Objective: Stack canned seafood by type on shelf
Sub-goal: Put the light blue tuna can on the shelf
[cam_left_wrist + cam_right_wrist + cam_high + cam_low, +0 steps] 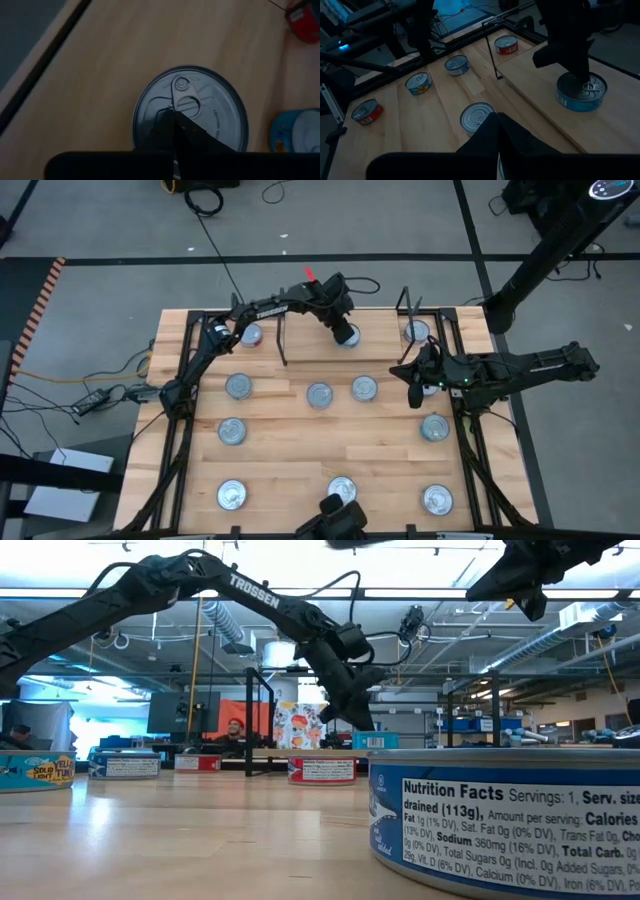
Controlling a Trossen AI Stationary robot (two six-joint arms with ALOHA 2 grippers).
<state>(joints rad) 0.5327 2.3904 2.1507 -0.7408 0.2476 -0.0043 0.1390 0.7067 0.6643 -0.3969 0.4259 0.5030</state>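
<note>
One blue-labelled tin point(346, 336) sits on the shelf board point(380, 345), directly beneath my left gripper point(345, 331), fingers closed, holding nothing. My right gripper point(415, 391), likewise closed, hovers farther off.

twelve tins point(319, 395), one shelf point(380, 345)

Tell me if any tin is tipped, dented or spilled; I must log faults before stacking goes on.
Nothing stands out. Every tin in view lies flat, lid up, including the blue tin on the shelf under the shut left claw. No dents or spills show.
</note>
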